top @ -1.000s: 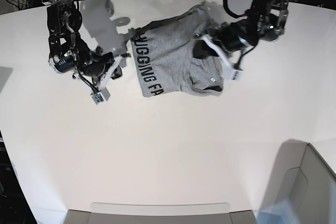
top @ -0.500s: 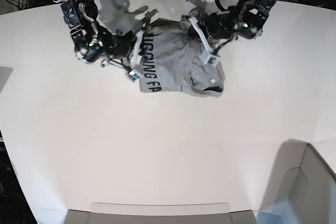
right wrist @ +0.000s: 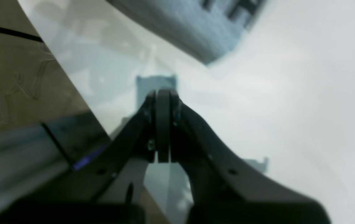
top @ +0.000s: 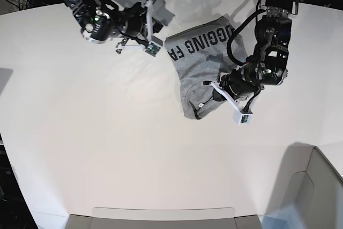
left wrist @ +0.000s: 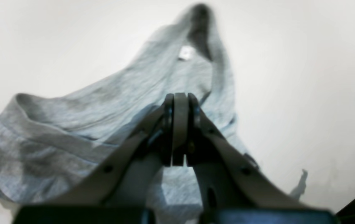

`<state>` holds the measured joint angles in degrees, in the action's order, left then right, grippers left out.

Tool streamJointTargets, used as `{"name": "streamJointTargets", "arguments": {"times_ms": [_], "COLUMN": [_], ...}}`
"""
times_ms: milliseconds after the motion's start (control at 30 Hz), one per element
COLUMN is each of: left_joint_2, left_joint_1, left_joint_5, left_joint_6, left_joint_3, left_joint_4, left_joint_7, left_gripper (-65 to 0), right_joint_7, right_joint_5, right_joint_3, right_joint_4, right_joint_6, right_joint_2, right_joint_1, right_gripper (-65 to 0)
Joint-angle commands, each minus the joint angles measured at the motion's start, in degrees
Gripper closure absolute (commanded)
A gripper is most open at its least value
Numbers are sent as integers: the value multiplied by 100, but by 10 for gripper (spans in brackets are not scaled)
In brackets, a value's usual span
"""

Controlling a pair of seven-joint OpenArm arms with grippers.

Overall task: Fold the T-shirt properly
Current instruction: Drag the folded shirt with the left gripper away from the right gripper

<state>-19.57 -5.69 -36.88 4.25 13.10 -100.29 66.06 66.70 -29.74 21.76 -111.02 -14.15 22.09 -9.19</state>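
Near the table's far edge lies the crumpled heather-grey cotton T-shirt [top: 202,73], long axis running toward me. Closed, empty left gripper [top: 224,90] hangs at its near corner; right gripper [top: 151,28], also closed, stays beside the lettered end.

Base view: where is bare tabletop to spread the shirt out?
Bare white table stretches from the T-shirt toward the near edge and the view's left. It is crowded along the far edge, by the right gripper, and around the left gripper at the shirt's side.
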Motion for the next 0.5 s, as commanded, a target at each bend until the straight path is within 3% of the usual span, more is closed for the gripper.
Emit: {"name": "streamJointTargets", "arguments": {"times_ms": [0, 267, 467], "left_joint_2": [-8, 397, 335], "left_joint_1": [-59, 820, 1101], "left_joint_5": [18, 27, 36], "left_joint_6": [1, -25, -43], "left_joint_3": [-49, 13, 461], "left_joint_4": [-164, -762, -718], "left_joint_7": [-26, -52, -61], "left_gripper": [0, 0, 0], "right_joint_7": [-89, -81, -81], "right_joint_5": [-29, -29, -29], "right_joint_3": [-273, -2963, -3297], "right_joint_4": [-155, -164, -120], "right_joint_6": [-5, -48, -48], "right_joint_2": [46, -156, -42], "right_joint_1": [-26, -527, -606], "right_gripper": [0, 0, 0]}}
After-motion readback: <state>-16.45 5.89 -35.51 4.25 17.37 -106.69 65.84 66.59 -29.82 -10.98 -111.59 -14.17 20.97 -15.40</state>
